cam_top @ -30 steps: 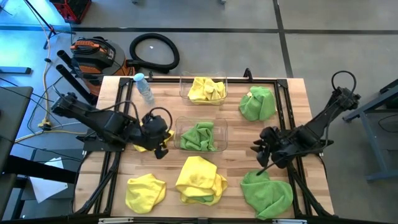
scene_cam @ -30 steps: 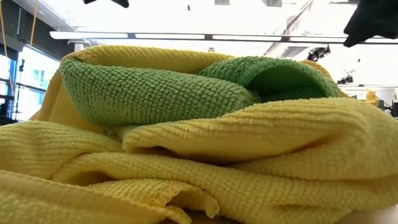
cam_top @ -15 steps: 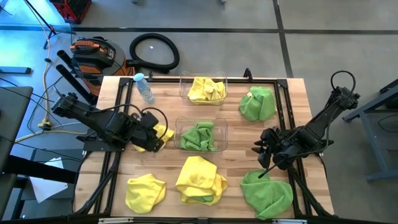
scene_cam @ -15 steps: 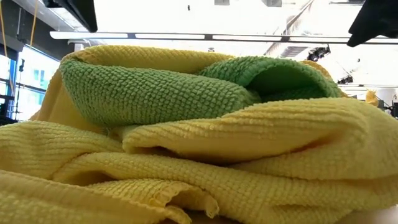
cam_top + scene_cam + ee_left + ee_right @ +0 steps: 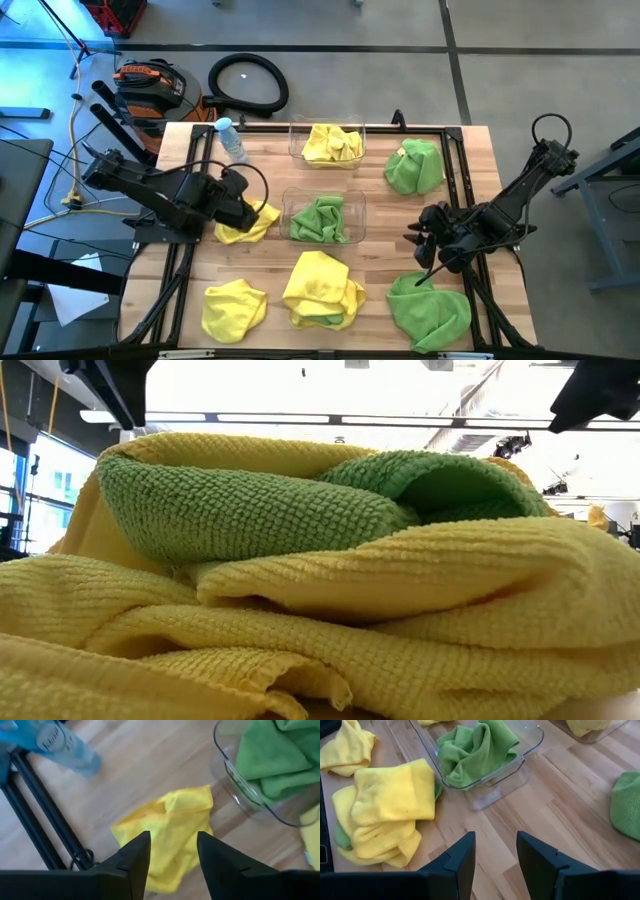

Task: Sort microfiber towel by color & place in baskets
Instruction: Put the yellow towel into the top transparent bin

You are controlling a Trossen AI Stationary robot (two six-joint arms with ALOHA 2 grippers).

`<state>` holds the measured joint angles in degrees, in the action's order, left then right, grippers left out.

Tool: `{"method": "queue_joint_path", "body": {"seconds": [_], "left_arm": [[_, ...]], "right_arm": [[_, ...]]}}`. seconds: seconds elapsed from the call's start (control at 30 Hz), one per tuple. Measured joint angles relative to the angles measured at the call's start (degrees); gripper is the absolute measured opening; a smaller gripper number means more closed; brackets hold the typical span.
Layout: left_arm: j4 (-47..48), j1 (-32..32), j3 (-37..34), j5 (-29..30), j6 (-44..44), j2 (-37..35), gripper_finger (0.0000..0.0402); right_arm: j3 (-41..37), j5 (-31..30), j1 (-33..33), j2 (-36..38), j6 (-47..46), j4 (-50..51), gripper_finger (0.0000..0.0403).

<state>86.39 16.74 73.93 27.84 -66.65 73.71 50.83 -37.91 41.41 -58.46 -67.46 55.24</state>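
My left gripper [image 5: 243,210] [image 5: 172,837] is open high above a crumpled yellow microfiber towel [image 5: 252,224] [image 5: 165,827], which lies on the table left of the middle basket; nothing is between the fingers. That basket [image 5: 322,218] [image 5: 235,780] holds a green towel, and the far basket [image 5: 327,145] holds a yellow one. My right gripper [image 5: 423,247] [image 5: 495,837] hangs open over bare wood at the right, beside a green towel [image 5: 430,310]. Loose on the table lie another green towel [image 5: 415,165], a yellow one [image 5: 233,308] and a yellow pile [image 5: 322,290] [image 5: 300,610] with green showing inside it.
A small clear bottle with a blue cap [image 5: 232,140] [image 5: 60,742] stands at the far left of the table. Black frame rails [image 5: 185,250] run along the table's left and right sides. Bare wood shows between the middle basket and my right gripper.
My left gripper has drawn back toward the table's left edge. The yellow towel that was mostly hidden under it now lies in plain view on the table beside the middle basket. My right arm has kept still.
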Motion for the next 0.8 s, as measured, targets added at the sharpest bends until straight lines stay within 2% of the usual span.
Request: {"method": "queue_joint_path", "body": {"seconds": [0.33,0.57,0.8], "left_arm": [[-1.3,-3.2,-0.8,2.4,9.4,-0.3,0.0157],[-13.9,-4.6,-12.7,1.7,14.3,-6.4,0.0157],[-23.5,-6.8,-24.9,-3.5,14.4,-11.9,0.0157]], "right_arm": [[0.0,-0.9,0.0,0.0,-1.3,-0.2,0.0138],[0.0,-2.6,0.0,0.0,-4.0,-0.2,0.0138],[0.0,-2.8,-0.1,0.0,-6.1,-0.2,0.0138]]}}
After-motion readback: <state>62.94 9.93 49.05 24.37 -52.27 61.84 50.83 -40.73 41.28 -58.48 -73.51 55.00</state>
